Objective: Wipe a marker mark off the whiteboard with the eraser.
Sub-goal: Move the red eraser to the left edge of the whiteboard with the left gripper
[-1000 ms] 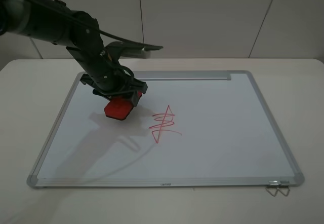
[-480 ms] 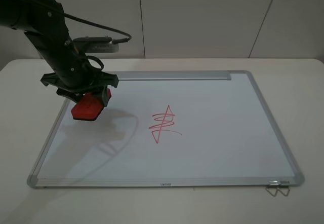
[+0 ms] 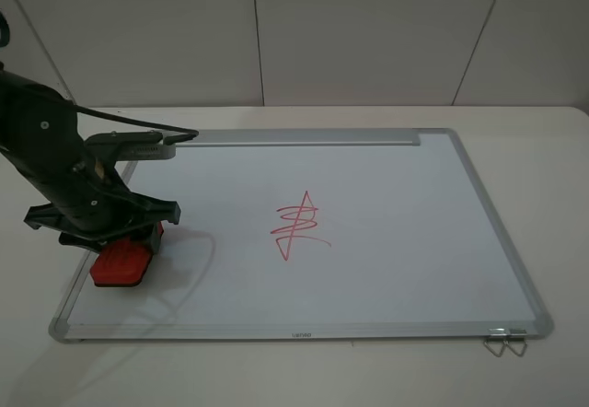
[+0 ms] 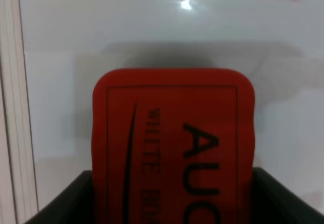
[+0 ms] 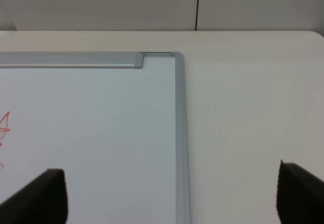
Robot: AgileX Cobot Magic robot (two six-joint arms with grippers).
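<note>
The whiteboard (image 3: 396, 204) lies flat on the table, its silver tray strip (image 3: 304, 137) along the far edge. No looping red mark shows on it; only a spiky red zigzag scribble (image 3: 299, 226) sits near the middle. My left gripper (image 3: 115, 241) is shut on the red eraser (image 3: 121, 263) at the board's near-left corner, beside the left frame. In the left wrist view the eraser (image 4: 172, 143) fills the middle, with its lettering partly showing. Whether it touches the board I cannot tell. My right gripper (image 5: 169, 196) is open and held up, pointing toward the board's far-right part, out of the exterior view.
A metal binder clip (image 3: 504, 341) lies at the board's near-right corner. The left arm's cable (image 3: 138, 134) runs over the far-left frame. White table surrounds the board, and a tiled wall stands behind. The scribble's edge (image 5: 4, 127) shows in the right wrist view.
The left arm has carried the eraser from the board's far-left area, beside the scribble, leftward and toward the near-left corner. The zigzag scribble is unchanged.
</note>
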